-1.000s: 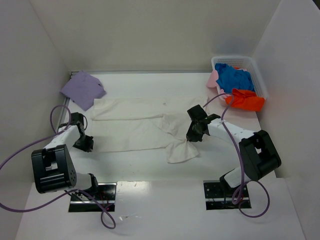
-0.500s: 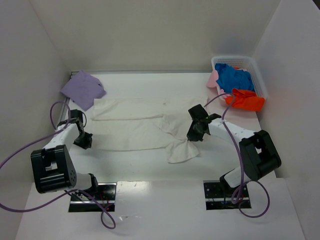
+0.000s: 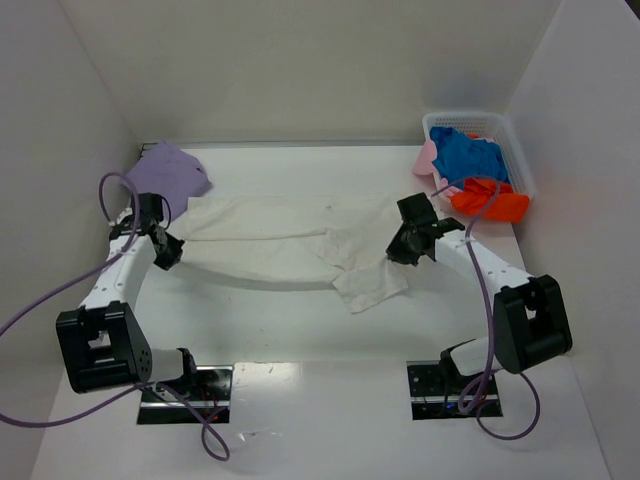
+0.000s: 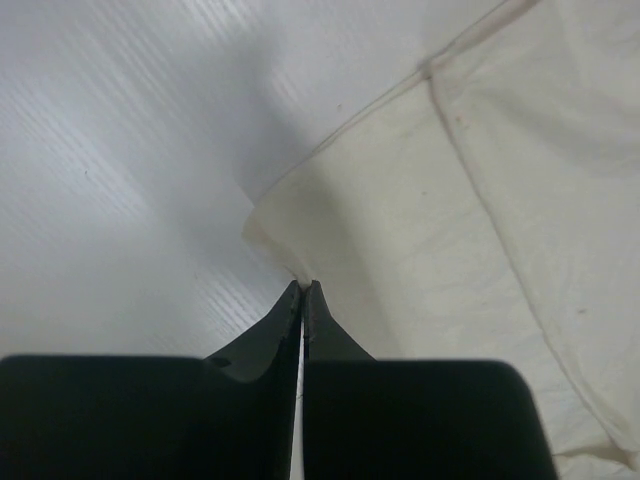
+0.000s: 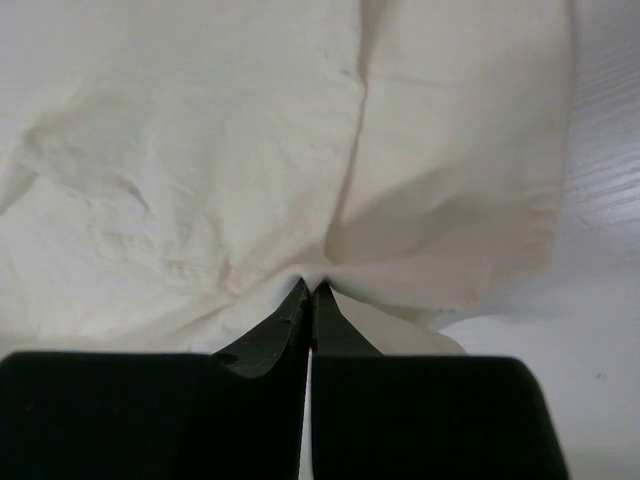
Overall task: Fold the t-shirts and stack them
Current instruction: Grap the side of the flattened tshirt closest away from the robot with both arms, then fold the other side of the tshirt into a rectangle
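- The 2 arm bases are bolted side by side at the near edge of the white surface (image 3: pixel 300 330).
- The left pincer (image 4: pixel 303 288) is fully closed. Its 2 black fingers press together on the left edge of the off-white cloth t-shirt (image 3: pixel 265 245), and the left wrist view shows the cloth drawn to a point at the tips.
- The right pincer (image 5: pixel 309 290) is closed just as tight on a fold in the right part of the same shirt, with creases spreading out from the tips.
- The off-white t-shirt lies spread across the middle of the surface between the 2 arms, its long side running left to right. Its near edge curves from 1 pincer to the other with a shadow beneath it, and a loose flap rests on the surface just near-left of the right pincer.
- Farther back, the lavender cloth t-shirt (image 3: pixel 175 170) lies in the far left corner, just beside the off-white shirt.
- At the far right, the white plastic mesh basket (image 3: pixel 522 160) stands against the wall. It holds the blue cloth t-shirt (image 3: pixel 470 155), the orange-red cloth t-shirt (image 3: pixel 490 205) hangs over its near rim, and the pale pink cloth t-shirt (image 3: pixel 427 160) shows at its left side.
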